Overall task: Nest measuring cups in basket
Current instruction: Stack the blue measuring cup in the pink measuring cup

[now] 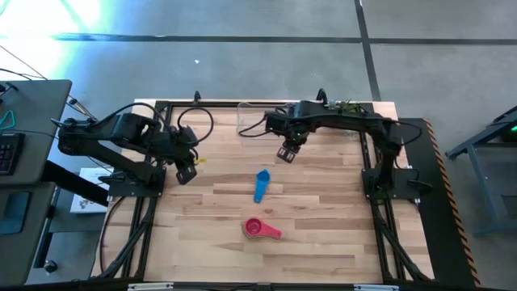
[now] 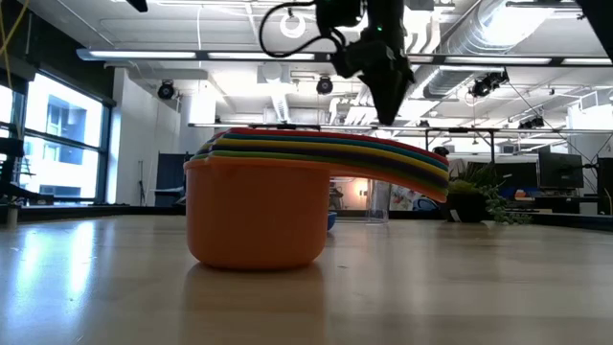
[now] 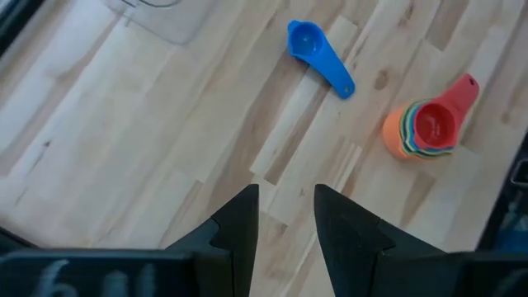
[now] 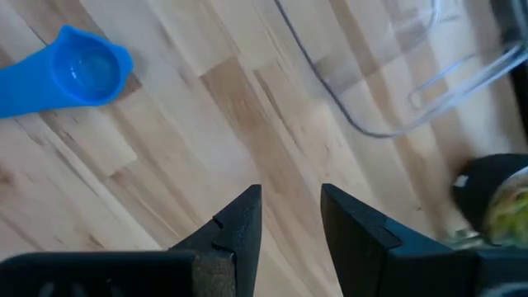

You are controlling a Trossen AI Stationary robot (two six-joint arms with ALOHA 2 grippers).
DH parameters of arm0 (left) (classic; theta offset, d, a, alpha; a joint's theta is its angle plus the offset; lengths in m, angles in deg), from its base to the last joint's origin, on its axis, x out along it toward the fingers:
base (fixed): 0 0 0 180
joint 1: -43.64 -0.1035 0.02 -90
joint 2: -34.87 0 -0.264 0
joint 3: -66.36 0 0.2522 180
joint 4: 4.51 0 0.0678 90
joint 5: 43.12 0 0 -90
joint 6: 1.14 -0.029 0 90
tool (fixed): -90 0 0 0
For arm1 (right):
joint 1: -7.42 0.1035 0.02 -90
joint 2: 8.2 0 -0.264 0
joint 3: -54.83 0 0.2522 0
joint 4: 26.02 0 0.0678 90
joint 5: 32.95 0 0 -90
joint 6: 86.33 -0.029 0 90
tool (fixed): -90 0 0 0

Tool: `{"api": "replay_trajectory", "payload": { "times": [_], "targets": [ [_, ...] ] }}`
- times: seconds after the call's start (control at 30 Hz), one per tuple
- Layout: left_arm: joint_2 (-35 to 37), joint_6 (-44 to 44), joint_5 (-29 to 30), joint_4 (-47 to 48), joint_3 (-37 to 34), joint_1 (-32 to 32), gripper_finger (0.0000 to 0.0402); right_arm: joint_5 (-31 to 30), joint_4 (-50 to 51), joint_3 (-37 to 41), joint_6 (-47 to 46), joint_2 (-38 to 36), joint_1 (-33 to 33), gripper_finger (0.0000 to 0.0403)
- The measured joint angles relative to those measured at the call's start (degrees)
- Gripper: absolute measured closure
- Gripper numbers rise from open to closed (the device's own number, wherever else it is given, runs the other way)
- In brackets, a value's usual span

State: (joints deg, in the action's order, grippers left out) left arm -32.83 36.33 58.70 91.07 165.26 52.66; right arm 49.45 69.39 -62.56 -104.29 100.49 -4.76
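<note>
From above, two dark arms reach over the wooden table (image 1: pixel 323 242). The left gripper (image 1: pixel 187 171) hangs near the table's left edge; the right gripper (image 1: pixel 287 152) hangs over the far middle, just in front of the clear basket (image 1: pixel 252 118). The basket sits at the far edge and its outline is faint, partly covered by the right arm. Two cup items lie on the boards: one blue cup (image 1: pixel 260 185) alone at the centre, and one stack of cups (image 1: pixel 260 229) nearer the front edge, topped by a red one with its handle pointing right. The cups in the stack cannot be counted here.

At table height, the stack (image 2: pixel 287 206) fills the foreground. An orange cup is at the bottom, with coloured handles fanned above it to the right. The blue cup is almost wholly hidden behind it. One gripper hangs from above, and it belongs to the right arm. A potted plant (image 2: pixel 484 196) stands far back on the right.

The left wrist camera shows that arm's two fingers (image 3: pixel 239 227) parted with a narrow gap and nothing between them. Beyond lie the blue cup (image 3: pixel 318 56), the stack (image 3: pixel 425 128) with a red cup on top, and a corner of the basket (image 3: pixel 161 16), cut off.

The right wrist camera shows its fingers (image 4: pixel 243 223) likewise apart and empty. The blue cup (image 4: pixel 70 73) is cut off at its handle, and only the basket's rounded corner (image 4: pixel 388 91) is visible.
</note>
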Motion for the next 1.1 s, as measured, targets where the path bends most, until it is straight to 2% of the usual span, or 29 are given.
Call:
{"api": "replay_trajectory", "payload": {
  "times": [0.33, 0.43, 0.63, 0.9, 1.1],
  "targets": [
    [0.0, 0.94, 2.51, -0.04, 0.0, 0.0, 0.0291, 5.62, -14.97, 20.3, -10.03, -13.22, 0.2, 0.0284],
    [0.0, 1.04, 3.5, -0.13, 0.0, 0.0, 0.0291, 7.82, -20.24, 24.74, -14.79, -16.96, 0.56, 0.0284],
    [0.0, 0.41, 6.21, -0.38, 0.0, 0.0, 0.0291, 8.12, -30.29, 32.18, -27.21, -21.6, 2.97, 0.0284],
    [0.0, -2.66, 6.88, -0.78, 0.01, 0.0, 0.0291, 7.18, -40.66, 35.27, -41.96, -21.35, 8.45, 0.0284],
    [0.0, -4.63, 6.9, -1.13, 0.01, 0.0, 0.0291, 2.62, -45.05, 35.29, -51.03, -20.3, 11.49, 0.0284]
  ]
}}
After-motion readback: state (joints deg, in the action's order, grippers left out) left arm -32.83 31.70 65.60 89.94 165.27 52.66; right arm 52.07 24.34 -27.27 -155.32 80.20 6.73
